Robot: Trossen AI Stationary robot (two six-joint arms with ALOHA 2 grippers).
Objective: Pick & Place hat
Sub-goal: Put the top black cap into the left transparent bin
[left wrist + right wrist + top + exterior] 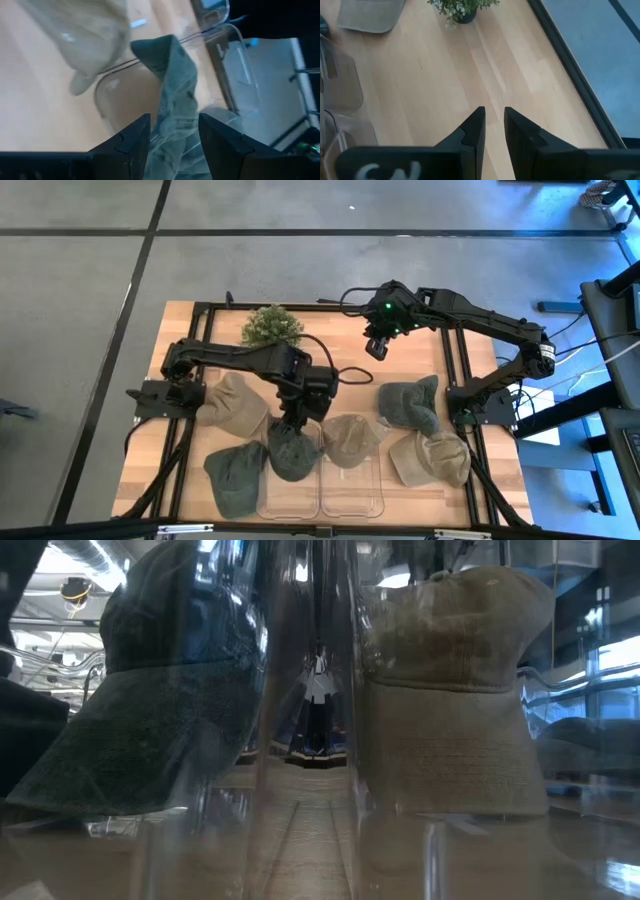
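A dark green hat hangs at the far rim of the left of two clear bins, and my left gripper is part open over it. In the low view this hat shows behind the bin's clear wall. A tan hat lies on the far rim of the right clear bin. My right gripper hovers over the bare far part of the table; its fingers stand a narrow gap apart with nothing between them. My left gripper has a bunched fold of the green hat's cloth between its two fingers, but the cloth does not fill the gap. The fingers slant down from above. The hat hangs below them, reaching down to the left bin's rim; whether it rests there I cannot tell.
More hats lie on the table: a tan one and a green one on the left, a green one and a tan one on the right. A small potted plant stands at the far edge.
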